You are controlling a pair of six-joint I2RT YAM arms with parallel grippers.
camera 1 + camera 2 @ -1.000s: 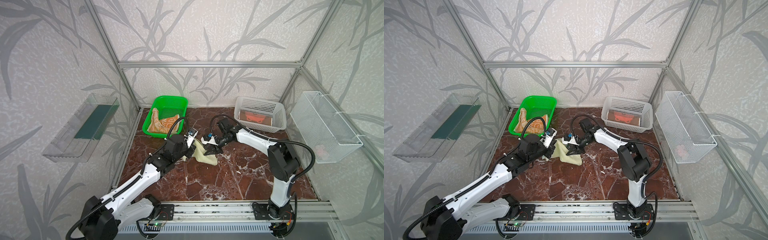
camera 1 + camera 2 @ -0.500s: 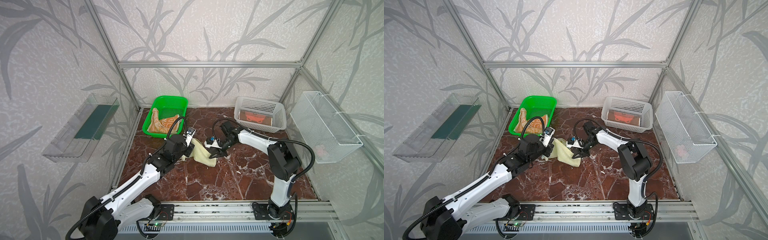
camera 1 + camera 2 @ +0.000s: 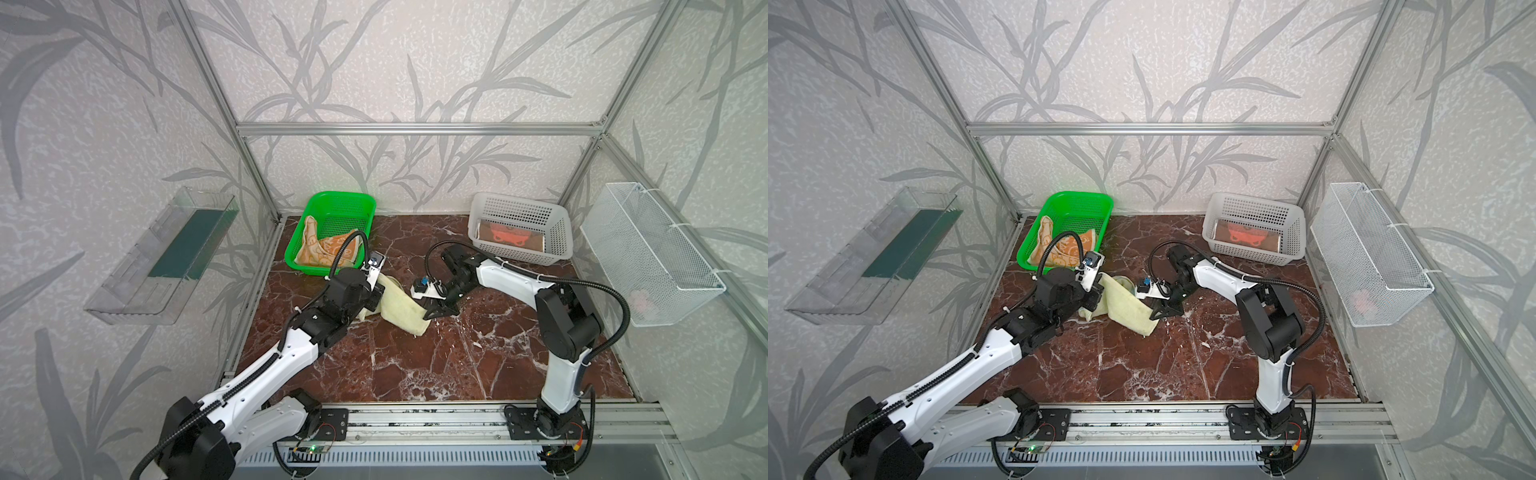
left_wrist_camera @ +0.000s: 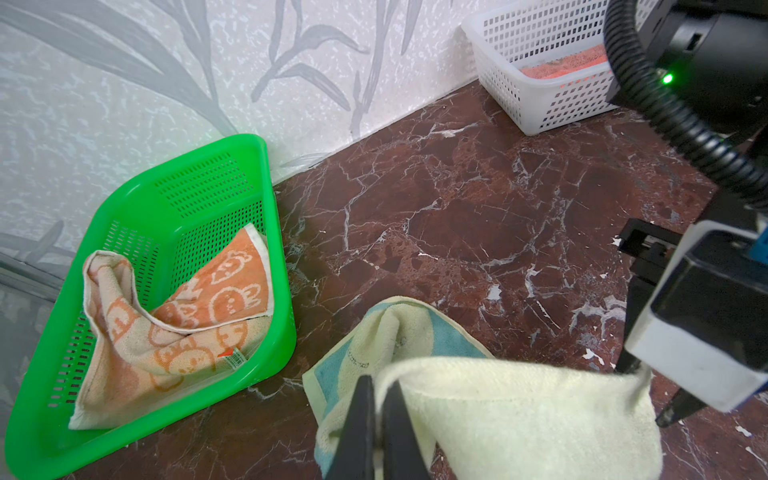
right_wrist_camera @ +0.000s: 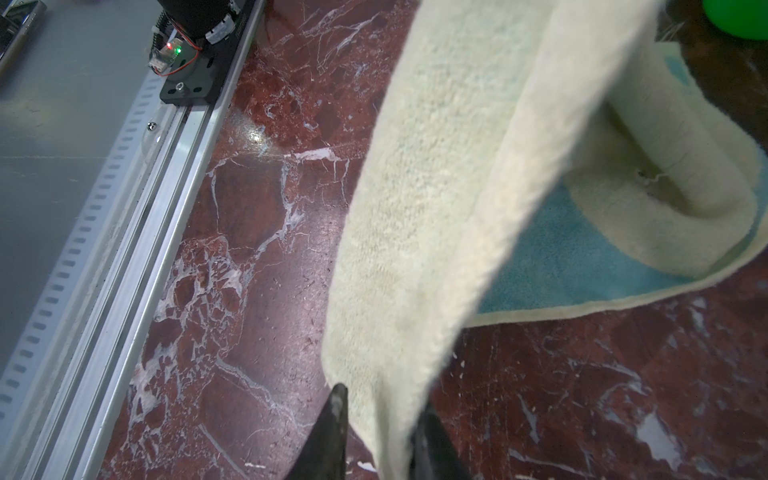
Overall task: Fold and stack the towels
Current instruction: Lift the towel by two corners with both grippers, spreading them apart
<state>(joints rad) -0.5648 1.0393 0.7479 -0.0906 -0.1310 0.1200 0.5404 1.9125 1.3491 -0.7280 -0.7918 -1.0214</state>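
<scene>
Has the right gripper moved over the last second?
Yes. The right gripper has shifted toward the front rail, away from the green basket.

I am extending the left arm (image 3: 291, 353) from lower left toward centre frame in both top views, left gripper (image 4: 379, 386) clamping the pale yellow towel (image 3: 401, 307). I am reaching the right arm (image 3: 511, 278) in from the right, wrist angled down, right gripper (image 5: 381, 399) closing on the same towel.

Fingers of the right tool (image 5: 380, 399) run off the right wrist view's edge, and the pale yellow terry towel (image 5: 415, 208) between them is blurred up close; the left tool (image 4: 379, 382) is likewise cut off. A salmon-orange cloth (image 3: 507, 237) lies half hidden inside the white perforated plastic basket (image 3: 557, 245); a pinkish object (image 3: 640, 297) in the white wire wall basket (image 3: 648, 232) is too small to identify.
</scene>
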